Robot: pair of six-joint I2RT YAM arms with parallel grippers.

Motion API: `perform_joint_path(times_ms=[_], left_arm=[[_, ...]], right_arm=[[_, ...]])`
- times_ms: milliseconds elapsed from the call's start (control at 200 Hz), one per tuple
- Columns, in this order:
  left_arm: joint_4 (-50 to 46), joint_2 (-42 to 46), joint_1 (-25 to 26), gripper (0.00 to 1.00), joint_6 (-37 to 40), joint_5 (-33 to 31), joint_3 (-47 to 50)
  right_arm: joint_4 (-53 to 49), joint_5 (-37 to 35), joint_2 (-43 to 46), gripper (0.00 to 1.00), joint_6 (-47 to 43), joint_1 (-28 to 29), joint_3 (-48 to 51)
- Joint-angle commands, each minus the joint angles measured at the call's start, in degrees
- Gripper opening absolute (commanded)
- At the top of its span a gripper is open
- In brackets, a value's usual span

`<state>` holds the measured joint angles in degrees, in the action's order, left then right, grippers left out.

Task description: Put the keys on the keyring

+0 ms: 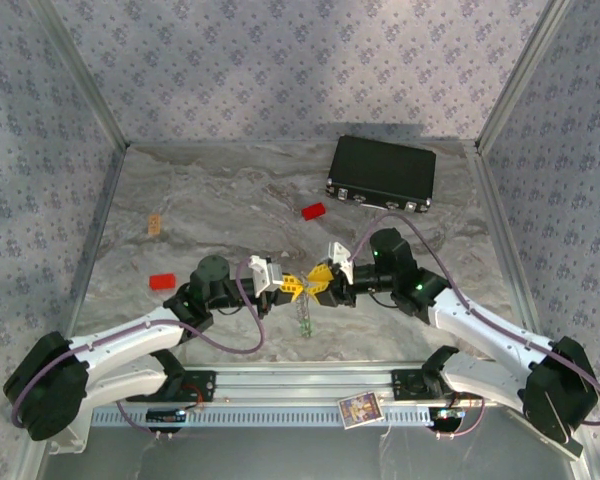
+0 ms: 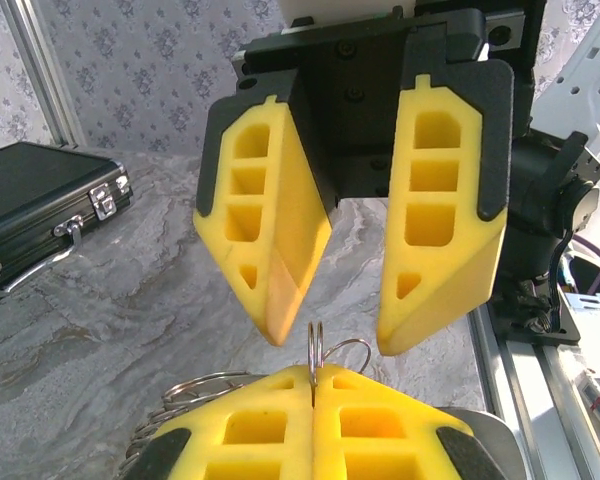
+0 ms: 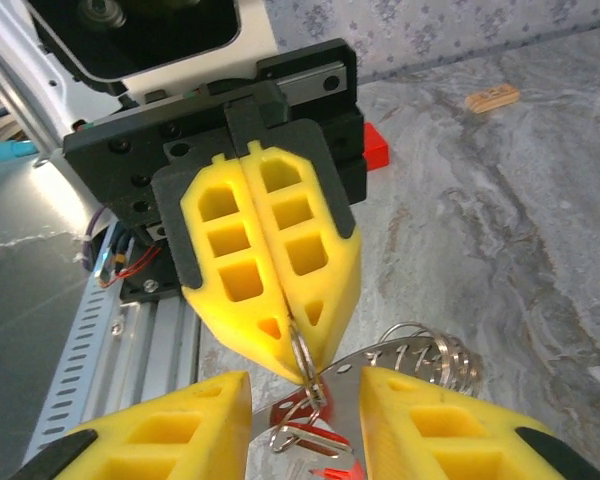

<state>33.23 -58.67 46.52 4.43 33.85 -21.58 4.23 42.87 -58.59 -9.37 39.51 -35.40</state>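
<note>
The keyring (image 2: pixel 315 345) is a thin silvery ring standing edge-on, pinched between the tips of my left gripper (image 2: pixel 315 382), which is shut on it. My right gripper (image 2: pixel 338 340) faces it tip to tip, open, one finger on either side of the ring. In the right wrist view a smaller ring and a red key head (image 3: pixel 325 465) hang below the keyring (image 3: pixel 300 352), with a silvery plate and a bunch of rings (image 3: pixel 435 355) beside them. From above, both grippers (image 1: pixel 285 285) (image 1: pixel 320 280) meet over the table's middle, and a thin greenish piece (image 1: pixel 303 318) dangles beneath them.
A black case (image 1: pixel 382 172) lies at the back right. One red block (image 1: pixel 313 211) sits near it, another red block (image 1: pixel 162 282) at the left, and a small wooden piece (image 1: pixel 155 224) further back. The metal rail (image 1: pixel 300 380) runs along the near edge.
</note>
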Motion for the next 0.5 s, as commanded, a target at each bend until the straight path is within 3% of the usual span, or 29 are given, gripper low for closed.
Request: perform_joint_path(times_ms=[0,110,220,495], left_arm=[[2.7,0.4,0.5,0.0,0.6,1.8,-1.3],[2.6,0.4,0.5,0.0,0.5,1.8,-1.3],[2.8,0.3,0.4,0.0,0.5,2.0,-1.3],[2.9,0.4,0.7,0.0,0.5,2.5,-1.4]], right_arm=[[3.8,-4.9,3.4,0.37,0.6,-0.1,0.8],[4.9,-9.5,5.6,0.42,0.8,-0.2,2.2],[3.4,-5.2,4.2,0.43,1.3,0.1,1.4],[1.6,-1.9,-0.7,0.35,0.9,0.9,-1.5]])
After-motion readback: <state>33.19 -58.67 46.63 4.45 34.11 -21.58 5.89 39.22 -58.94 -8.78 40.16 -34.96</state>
